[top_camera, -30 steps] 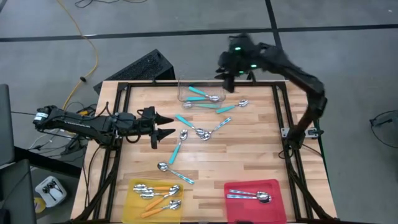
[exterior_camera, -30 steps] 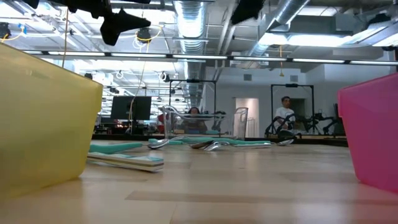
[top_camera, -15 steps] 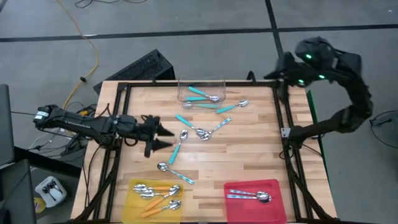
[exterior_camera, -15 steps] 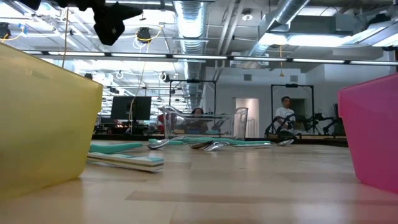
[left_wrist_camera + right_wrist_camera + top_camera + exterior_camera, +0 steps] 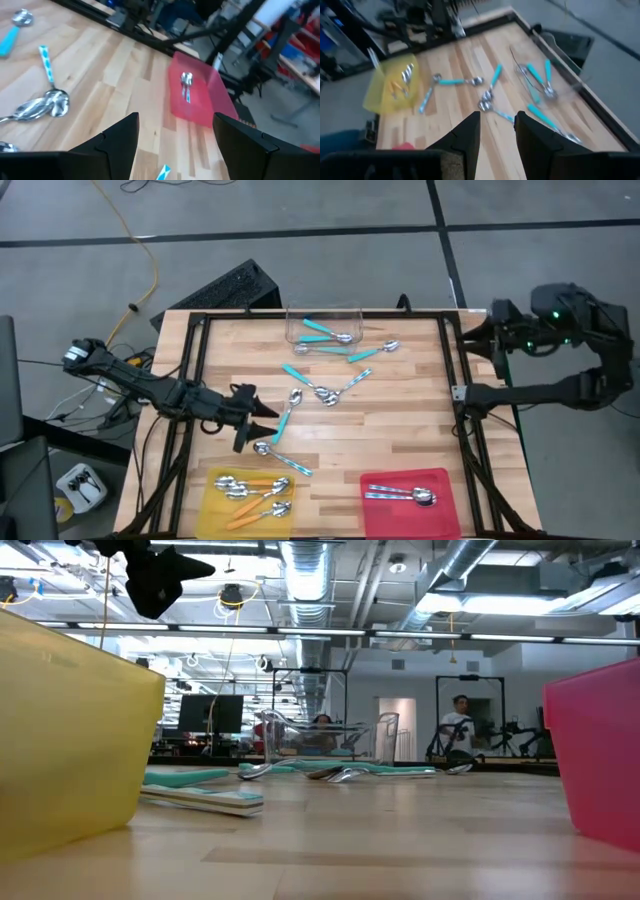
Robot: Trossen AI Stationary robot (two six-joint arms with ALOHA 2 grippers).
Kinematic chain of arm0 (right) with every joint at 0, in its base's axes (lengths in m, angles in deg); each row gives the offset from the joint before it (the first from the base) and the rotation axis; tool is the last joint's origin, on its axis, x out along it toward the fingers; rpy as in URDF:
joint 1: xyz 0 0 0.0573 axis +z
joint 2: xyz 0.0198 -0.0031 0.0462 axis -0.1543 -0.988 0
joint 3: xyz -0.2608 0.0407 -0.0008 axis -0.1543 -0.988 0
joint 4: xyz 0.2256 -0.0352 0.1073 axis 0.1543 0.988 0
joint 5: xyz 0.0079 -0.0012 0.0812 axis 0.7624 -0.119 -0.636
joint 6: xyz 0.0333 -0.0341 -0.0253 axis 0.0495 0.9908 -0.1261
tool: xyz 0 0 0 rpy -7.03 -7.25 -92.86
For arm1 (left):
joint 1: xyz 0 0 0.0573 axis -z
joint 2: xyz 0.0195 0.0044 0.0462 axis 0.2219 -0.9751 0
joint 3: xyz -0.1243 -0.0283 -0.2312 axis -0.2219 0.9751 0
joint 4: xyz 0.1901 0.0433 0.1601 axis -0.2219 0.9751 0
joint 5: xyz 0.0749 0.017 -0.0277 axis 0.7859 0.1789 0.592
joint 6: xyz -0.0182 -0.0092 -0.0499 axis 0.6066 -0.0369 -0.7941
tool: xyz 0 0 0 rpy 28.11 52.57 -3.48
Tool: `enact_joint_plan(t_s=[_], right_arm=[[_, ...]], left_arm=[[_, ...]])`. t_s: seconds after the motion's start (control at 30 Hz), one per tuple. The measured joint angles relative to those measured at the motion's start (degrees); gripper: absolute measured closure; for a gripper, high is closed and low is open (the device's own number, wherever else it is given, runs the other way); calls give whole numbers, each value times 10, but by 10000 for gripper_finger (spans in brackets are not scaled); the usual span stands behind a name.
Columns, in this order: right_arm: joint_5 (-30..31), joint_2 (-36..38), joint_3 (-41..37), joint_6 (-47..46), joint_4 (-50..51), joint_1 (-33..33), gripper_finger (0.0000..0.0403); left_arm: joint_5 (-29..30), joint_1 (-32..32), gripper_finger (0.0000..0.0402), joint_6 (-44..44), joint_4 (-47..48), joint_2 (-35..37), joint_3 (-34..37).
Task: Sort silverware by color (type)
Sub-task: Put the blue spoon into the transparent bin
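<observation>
Sorting about half done: teal spoons remain loose.

High view: orange-handled spoons (image 5: 250, 488) fill the yellow tray (image 5: 212, 510), silver spoons (image 5: 400, 495) the red tray (image 5: 440, 515); teal-handled spoons (image 5: 322, 370) lie scattered, some in the clear tub (image 5: 322, 313). Left gripper (image 5: 262, 430) spread empty above one; right gripper (image 5: 478, 340) moving over the table's right edge. Right wrist view: fingers (image 5: 470, 132) apart, empty.

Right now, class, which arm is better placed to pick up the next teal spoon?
Left. Its open hand hovers over the table beside a loose teal spoon, while the right hand is over the table's right edge.
</observation>
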State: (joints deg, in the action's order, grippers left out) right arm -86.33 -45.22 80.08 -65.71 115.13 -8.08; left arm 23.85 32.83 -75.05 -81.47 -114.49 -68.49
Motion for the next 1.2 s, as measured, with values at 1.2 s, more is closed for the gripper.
enact_joint_plan(t_s=[1.2], right_arm=[[87, -3, -582, -47, -917, 335, 259]], left_arm=[[15, -14, 164, 61, 28, 18, -88]])
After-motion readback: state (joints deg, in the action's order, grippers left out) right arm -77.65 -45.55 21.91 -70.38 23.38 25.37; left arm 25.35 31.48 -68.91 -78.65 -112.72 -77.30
